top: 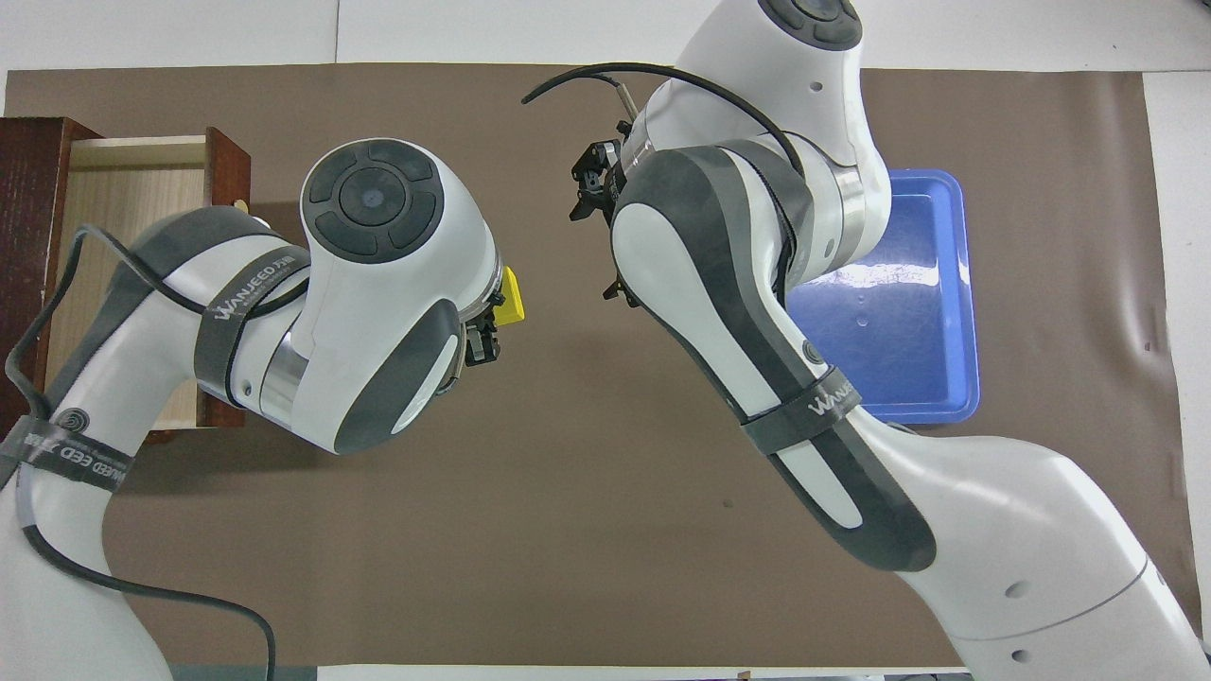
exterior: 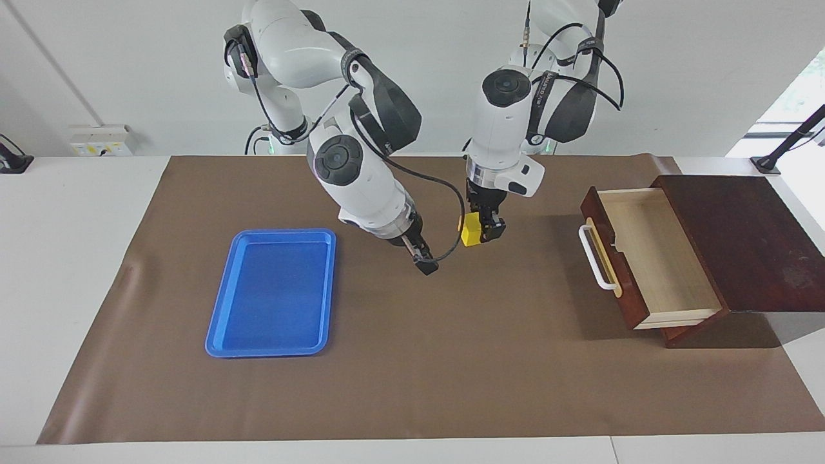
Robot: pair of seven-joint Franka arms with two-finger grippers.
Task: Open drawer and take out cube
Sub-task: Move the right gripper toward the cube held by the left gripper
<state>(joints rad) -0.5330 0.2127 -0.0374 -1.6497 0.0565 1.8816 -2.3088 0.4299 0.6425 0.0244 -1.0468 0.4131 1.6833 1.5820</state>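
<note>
Brown mat (exterior: 451, 361) spread over a white table, plain white wall at the robots' end. At the left arm's end of the mat, drawer (exterior: 651, 258) pulled well out of its dark wooden box (exterior: 741, 238), white handle (exterior: 593, 258) toward the middle, pale interior bare. So: opening done, cube already out.

Cube (exterior: 470, 230) up in the air over the middle of the mat, clamped in the left gripper (exterior: 482, 227), which hangs nearly straight down; most of the yellow block showing on the side toward the right arm. Right gripper (exterior: 425, 264) slanted down over the mat between the blue tray (exterior: 271, 290) and the cube, close beside the cube but apart from it. Spread wide, its two fingers well apart as seen from above.

Step in hand, by the look of it: holding the cube still while the right gripper moves in toward it, likely for a hand-over.

Next move calls for lining the right gripper up on the cube's free faces, taking a firm hold there, and only then letting go with the left. Otherwise, lowering onto the mat or into the tray.
</note>
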